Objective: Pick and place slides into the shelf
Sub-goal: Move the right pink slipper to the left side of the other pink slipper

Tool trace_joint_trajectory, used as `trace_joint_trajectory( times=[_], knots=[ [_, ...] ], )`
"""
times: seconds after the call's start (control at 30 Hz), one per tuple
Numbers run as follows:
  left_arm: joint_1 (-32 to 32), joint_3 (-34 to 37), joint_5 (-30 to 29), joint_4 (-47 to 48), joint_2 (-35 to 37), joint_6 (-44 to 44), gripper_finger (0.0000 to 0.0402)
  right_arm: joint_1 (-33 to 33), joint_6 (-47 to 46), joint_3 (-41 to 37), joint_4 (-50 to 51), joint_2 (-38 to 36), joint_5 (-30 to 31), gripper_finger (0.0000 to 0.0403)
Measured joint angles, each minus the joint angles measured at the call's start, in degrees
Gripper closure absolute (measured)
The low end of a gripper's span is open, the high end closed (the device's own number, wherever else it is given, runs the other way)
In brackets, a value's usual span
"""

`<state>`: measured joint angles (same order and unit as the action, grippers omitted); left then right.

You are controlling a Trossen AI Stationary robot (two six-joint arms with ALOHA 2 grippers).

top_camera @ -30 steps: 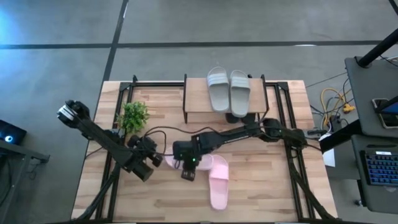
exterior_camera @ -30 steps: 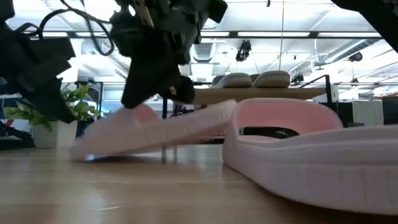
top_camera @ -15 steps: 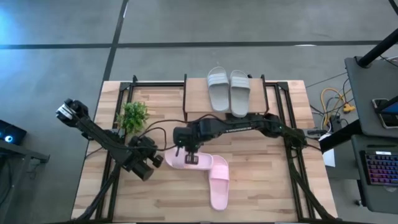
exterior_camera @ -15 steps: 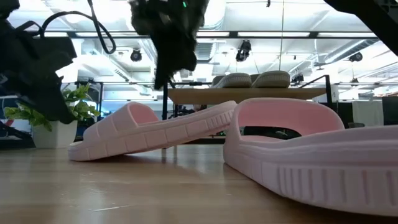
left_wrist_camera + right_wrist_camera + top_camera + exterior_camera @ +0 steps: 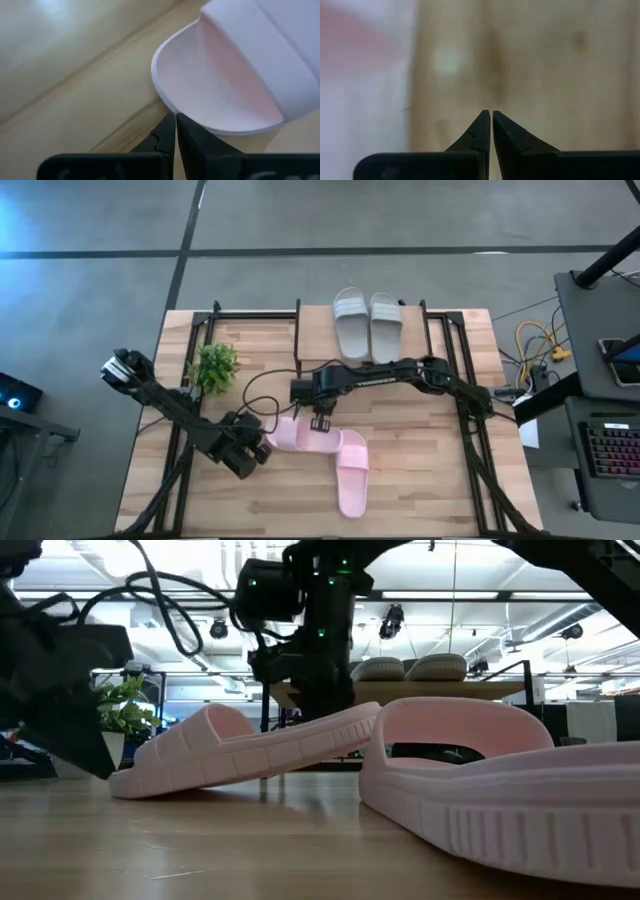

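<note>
Two pale pink slides lie mid-table. One (image 5: 298, 437) lies crosswise, sole down, and its right end leans on the other (image 5: 352, 472). Two grey slides (image 5: 367, 325) sit on the shelf's (image 5: 318, 340) plank top at the far edge. My left gripper (image 5: 262, 450) is shut, and its tips (image 5: 175, 116) stand at the crosswise slide's left end (image 5: 210, 85). My right gripper (image 5: 320, 423) is shut too. It points down over bare wood (image 5: 545, 60), just beyond that slide's far side and above the table. My left gripper slants down from the table's left with its shut fingertips at the rim of the crosswise pink slide's left end (image 5: 161, 97). I cannot tell whether they touch that rim. The slide lies on the table.
A small green plant (image 5: 213, 365) in a white pot stands left of the shelf, behind my left arm. Black frame rails (image 5: 455, 370) run along both sides of the table. A desk with a keyboard (image 5: 610, 450) stands off the table's right edge.
My right gripper has come off the crosswise pink slide and gone toward the shelf and a little right, turning to point straight down. The slide, tipped and blurred then, now lies still. My left gripper has tipped down and moved right toward the slide's left end.
</note>
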<state>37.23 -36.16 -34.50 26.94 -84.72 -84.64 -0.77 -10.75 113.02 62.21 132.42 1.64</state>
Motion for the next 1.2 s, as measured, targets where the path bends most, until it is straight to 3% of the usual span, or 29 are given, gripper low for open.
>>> trace_joint_trajectory(
  times=[0.23,0.73,0.83,1.0,1.2],
  knots=[
    [-0.55,-0.04,-0.61,-4.06,-4.54,-0.03,0.0395,-2.86,3.02,0.7,-2.2,0.04,-4.79,0.039],
    [-7.32,0.1,-3.93,-3.91,-4.63,6.14,0.0395,-6.2,2.41,1.81,-11.53,0.04,-15.55,0.039],
    [-8.61,-0.11,-3.81,-3.82,-4.39,8.16,0.0395,-6.47,2.34,1.8,-11.21,0.04,-14.71,0.039],
    [-8.79,-0.26,-0.91,-3.68,-1.55,13.86,0.0395,-5.6,-1.49,1.98,-8.64,0.04,-7.07,0.039],
    [-8.32,-0.24,5.3,-2.5,5.29,15.07,0.0395,-4.09,-2.77,2.04,-8.31,-0.24,-6.44,0.039]
  ],
)
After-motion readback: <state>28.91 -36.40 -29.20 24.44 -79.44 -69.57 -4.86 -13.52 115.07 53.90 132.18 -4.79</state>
